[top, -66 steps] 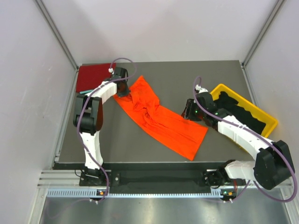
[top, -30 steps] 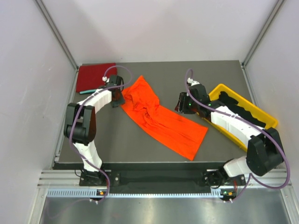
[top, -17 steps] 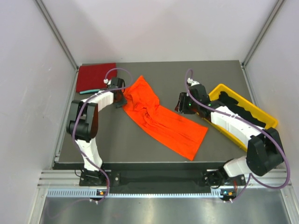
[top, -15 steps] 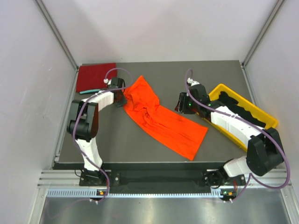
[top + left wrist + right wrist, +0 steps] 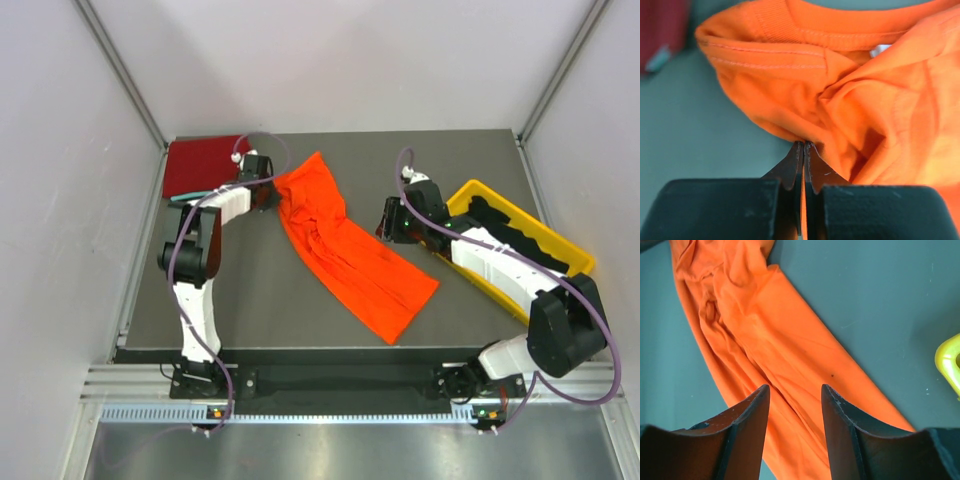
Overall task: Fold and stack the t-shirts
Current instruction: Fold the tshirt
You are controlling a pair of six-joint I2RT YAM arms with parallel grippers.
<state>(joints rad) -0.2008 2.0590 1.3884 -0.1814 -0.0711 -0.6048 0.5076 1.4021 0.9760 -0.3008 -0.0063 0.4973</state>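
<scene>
Top external shows one dark red cloth shirt (image 5: 200, 165) folded far left; my left hand (image 5: 804, 150) pinches the partly folded bright orange t-shirt (image 5: 345, 255), right hand (image 5: 794, 390) released.

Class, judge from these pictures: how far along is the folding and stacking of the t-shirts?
Done: a dark red shirt lies folded at the far-left corner. In hand: the left gripper is shut on the orange shirt, folded into a long strip; the right gripper hovers open above it. Left: black shirts in the yellow bin.
</scene>
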